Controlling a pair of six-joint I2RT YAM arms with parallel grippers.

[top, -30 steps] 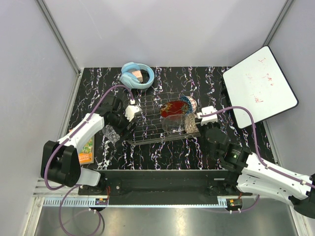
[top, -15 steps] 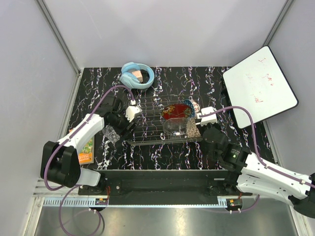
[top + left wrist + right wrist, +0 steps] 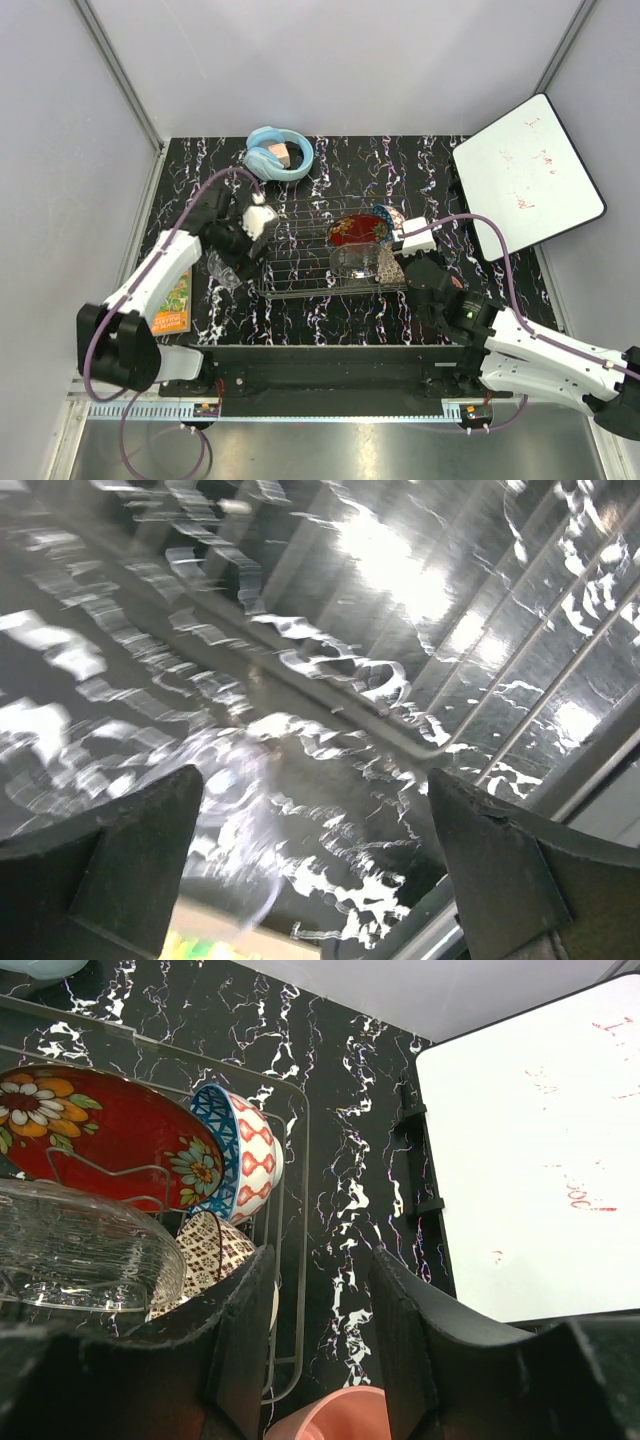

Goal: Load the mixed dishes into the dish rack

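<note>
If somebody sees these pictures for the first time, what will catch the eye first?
The red plate strikes first, tilted in the wire rack mid-table, beside a blue bowl and a glass bowl. Next come the white board at the right edge and the light-blue headphones behind the rack.

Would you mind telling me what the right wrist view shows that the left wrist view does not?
Only the right wrist view shows the red floral plate, blue patterned bowl, beige lattice-patterned bowl and clear glass bowl in the dish rack, the pink plastic cup at the bottom edge, and the white board. Only the left wrist view, blurred, shows the clear tumbler lying outside the rack. Both show the rack's wires and the black marbled table.
</note>
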